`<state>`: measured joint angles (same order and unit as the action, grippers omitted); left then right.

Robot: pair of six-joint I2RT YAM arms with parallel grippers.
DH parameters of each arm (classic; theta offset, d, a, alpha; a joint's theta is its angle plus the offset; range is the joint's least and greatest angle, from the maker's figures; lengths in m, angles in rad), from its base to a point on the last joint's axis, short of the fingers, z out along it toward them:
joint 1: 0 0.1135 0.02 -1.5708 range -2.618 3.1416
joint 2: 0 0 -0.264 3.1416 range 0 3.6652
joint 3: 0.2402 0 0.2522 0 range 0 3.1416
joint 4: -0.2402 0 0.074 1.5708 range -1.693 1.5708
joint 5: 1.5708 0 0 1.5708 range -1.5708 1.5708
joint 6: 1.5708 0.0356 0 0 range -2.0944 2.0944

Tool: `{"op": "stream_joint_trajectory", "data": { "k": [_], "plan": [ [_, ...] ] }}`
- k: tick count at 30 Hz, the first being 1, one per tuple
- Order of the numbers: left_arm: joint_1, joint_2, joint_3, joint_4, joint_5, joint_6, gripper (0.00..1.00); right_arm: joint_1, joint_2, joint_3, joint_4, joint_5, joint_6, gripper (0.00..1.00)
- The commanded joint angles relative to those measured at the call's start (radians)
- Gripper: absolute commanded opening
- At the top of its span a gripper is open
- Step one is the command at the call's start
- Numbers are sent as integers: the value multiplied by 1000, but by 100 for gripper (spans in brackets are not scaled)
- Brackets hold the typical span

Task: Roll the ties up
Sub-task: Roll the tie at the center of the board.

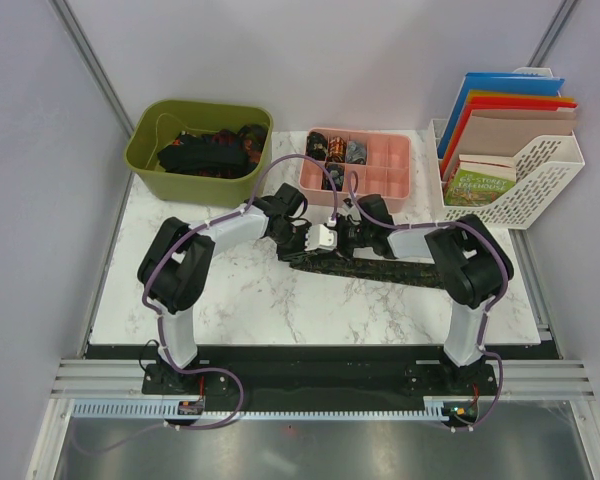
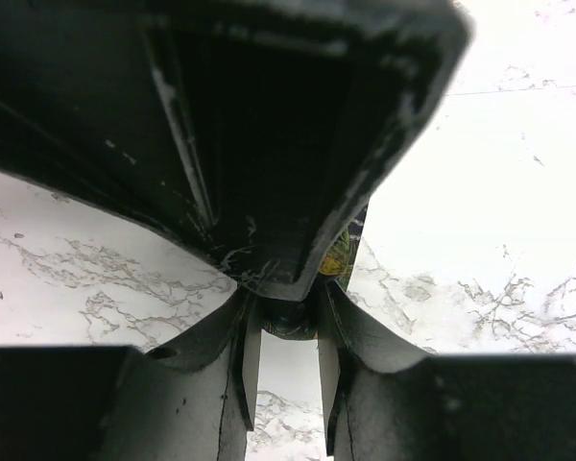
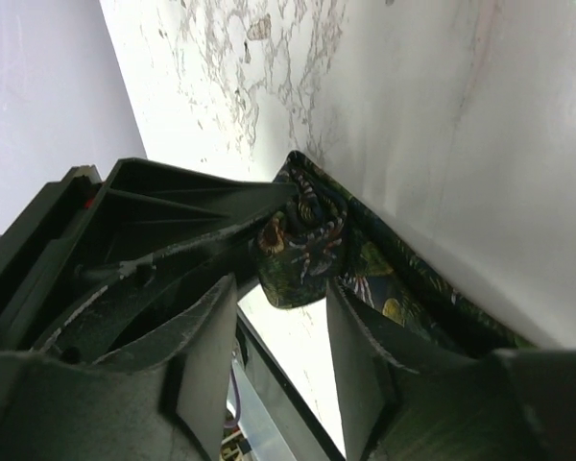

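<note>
On the marble bench one tie lies flat between the two arms. Its loose length runs toward the right arm, and its started rolled end sits where the two tools meet.

The left tool has its fingers close together, pinching a dark lump of that tie between the tips. How much fabric it has cannot be read, since the other arm's black housing fills most of the left wrist view. The right tool stands apart, its fingers either side of the roll and just short of it, gripping nothing.

The main danger is that the roll unwinds. With the right tool open, only the left pinch holds the coil. If that pinch has caught only an outer layer or the tip, the turns could spring loose or slide off.

A second risk is a crooked roll. The flat length lies at a slight slant, so winding without aligning it would likely make the coil cone out to one side, and it might then not fit a cell of the pink tray, where finished rolled ties already sit.

Third, the two tools are crowded nearly against each other. A re-grip by the right one could knock the left fingers, or close on fabric and finger together.

Finally, dragging the tie could pull its far end under the right arm, where it may snag. More ties wait in the green bin.
</note>
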<state>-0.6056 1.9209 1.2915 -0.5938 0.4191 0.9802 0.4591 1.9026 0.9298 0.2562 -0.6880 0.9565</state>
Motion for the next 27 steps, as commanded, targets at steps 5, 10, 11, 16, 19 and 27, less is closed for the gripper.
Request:
{"op": "stream_joint_trajectory", "data": {
  "k": [5,10,11,16,19,27],
  "plan": [
    [-11,79,-44,-32,-48,9,34,19,58,6,69,33,25,38],
    [-11,63,-50,-35,-45,11,37,16,39,-3,14,51,-16,6],
    [-11,59,-52,-37,-45,12,39,15,36,-5,-9,51,-27,4],
    [0,-5,-64,-43,-23,18,54,-3,42,0,-104,62,-102,0],
    [12,-60,-69,-44,13,26,63,-11,47,-2,-147,71,-133,0],
    [86,-118,-55,-18,113,8,79,-27,52,6,-222,79,-193,0]
  ]
}}
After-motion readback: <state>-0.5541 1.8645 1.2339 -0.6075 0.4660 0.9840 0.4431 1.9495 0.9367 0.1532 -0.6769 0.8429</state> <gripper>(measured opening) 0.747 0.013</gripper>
